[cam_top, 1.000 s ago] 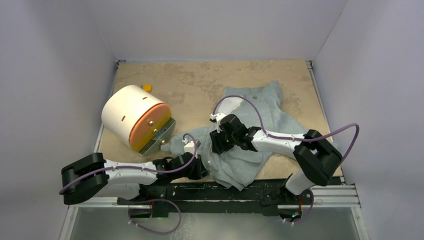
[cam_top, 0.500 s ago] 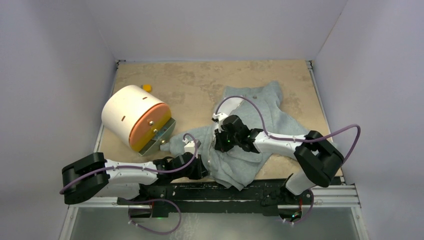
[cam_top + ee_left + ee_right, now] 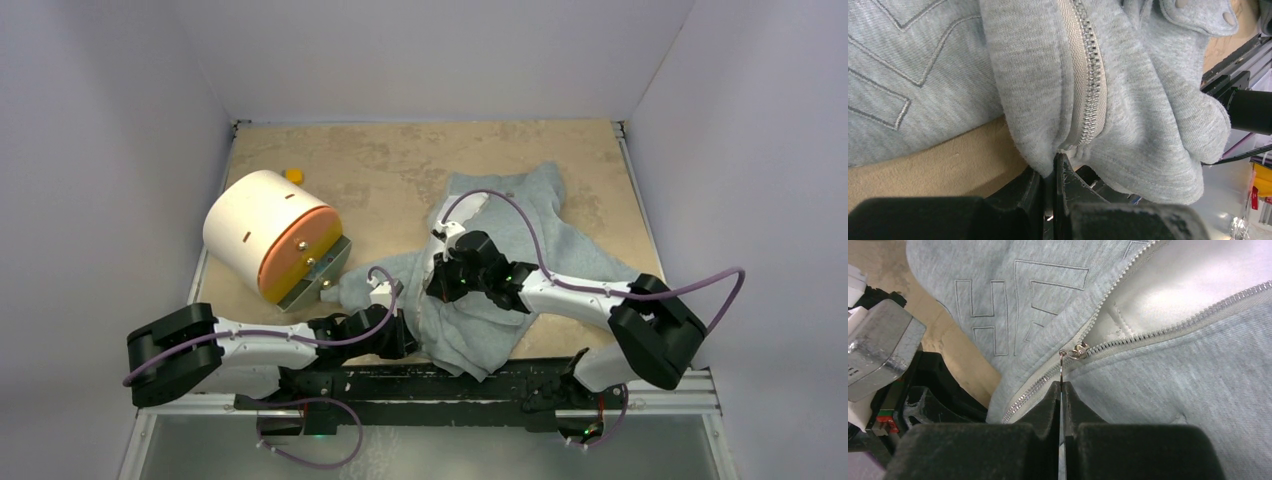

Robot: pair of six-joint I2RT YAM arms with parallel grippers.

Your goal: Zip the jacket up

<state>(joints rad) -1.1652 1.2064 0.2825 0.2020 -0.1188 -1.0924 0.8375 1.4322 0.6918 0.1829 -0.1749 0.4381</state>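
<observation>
The light grey jacket (image 3: 565, 240) lies crumpled on the tan table, right of centre. At its near hem, my left gripper (image 3: 1054, 159) is shut on the fabric just below the bottom end of the zipper (image 3: 1091, 85). In the top view the left gripper (image 3: 408, 335) sits at the jacket's near-left edge. My right gripper (image 3: 1061, 385) is shut on the thin metal pull tab (image 3: 1062, 367) hanging from the slider (image 3: 1079, 350). Below the slider the zipper teeth are joined. Above it they part and the white lining (image 3: 1188, 280) shows. From above, the right gripper (image 3: 437, 288) rests on the jacket's front.
A white cylinder with an orange end (image 3: 262, 232) and a metal bracket (image 3: 315, 278) lies at the left. A small yellow object (image 3: 293, 175) sits behind it. A black rail (image 3: 480, 385) runs along the near edge. White walls close in three sides.
My right gripper has shut on the zipper pull tab and risen slightly, its elbow swinging right. The left arm has not moved.
</observation>
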